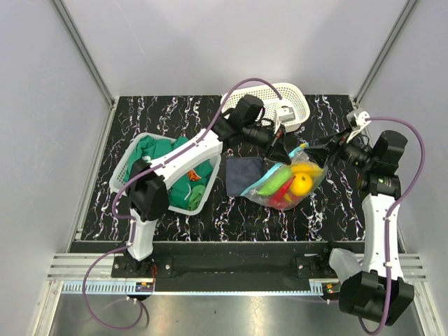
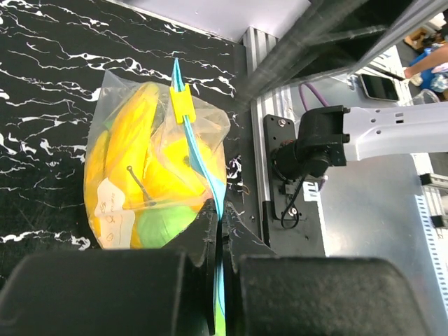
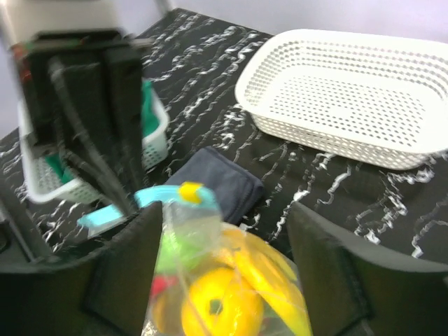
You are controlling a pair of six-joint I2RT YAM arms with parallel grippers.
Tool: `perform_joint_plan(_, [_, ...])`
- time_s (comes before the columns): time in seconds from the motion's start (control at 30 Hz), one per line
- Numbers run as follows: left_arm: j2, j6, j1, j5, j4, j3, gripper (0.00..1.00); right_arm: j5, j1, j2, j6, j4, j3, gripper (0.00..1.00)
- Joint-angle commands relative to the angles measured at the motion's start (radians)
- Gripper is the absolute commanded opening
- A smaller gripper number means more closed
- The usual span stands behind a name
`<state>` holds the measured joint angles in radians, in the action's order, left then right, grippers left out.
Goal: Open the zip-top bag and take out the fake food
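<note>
Zip-top bag point(image 1: 269, 187): apparently zipped, fake food point(image 1: 302, 183) inside. Left pincer point(image 2: 218, 222) clamped on zip strip point(image 2: 199, 150); right pincer point(image 3: 225, 217) apart. Opening, removal outstanding.

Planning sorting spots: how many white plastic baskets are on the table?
2: one white perforated plastic basket at the far edge, a second basket on the left, holding green clothing.

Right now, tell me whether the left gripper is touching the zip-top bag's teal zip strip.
Touching. The left wrist view shows the left gripper with its jaws shut on the teal zip strip, which runs straight into the seam between them.
</note>
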<state>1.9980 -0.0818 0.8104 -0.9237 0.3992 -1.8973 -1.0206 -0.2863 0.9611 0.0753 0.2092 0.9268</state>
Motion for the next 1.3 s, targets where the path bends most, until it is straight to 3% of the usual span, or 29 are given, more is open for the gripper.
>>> perform_joint_plan(0.0, [-0.027, -0.003, -0.023, -0.121, -0.049, -0.052, 0.00, -0.150, -0.001, -0.025, 0.034, -0.105, -0.045, 0.73])
perform_joint_plan(0.6, [-0.036, -0.039, -0.017, -0.185, -0.094, -0.037, 0.00, -0.223, 0.001, 0.100, -0.011, -0.272, -0.098, 0.72])
perform_joint_plan(0.8, [-0.025, -0.052, -0.010, -0.187, -0.094, -0.045, 0.00, -0.312, 0.004, 0.119, -0.138, -0.442, -0.146, 0.70])
perform_joint_plan(1.03, [-0.016, -0.064, 0.006, -0.181, -0.095, -0.068, 0.00, -0.357, 0.025, 0.133, -0.155, -0.461, -0.146, 0.65])
perform_joint_plan(1.13, [-0.016, -0.067, 0.007, -0.181, -0.095, -0.069, 0.00, -0.365, 0.035, 0.139, -0.157, -0.464, -0.146, 0.57])
perform_joint_plan(1.27, [-0.018, -0.069, 0.010, -0.173, -0.095, -0.065, 0.00, -0.374, 0.044, 0.136, -0.161, -0.465, -0.148, 0.27])
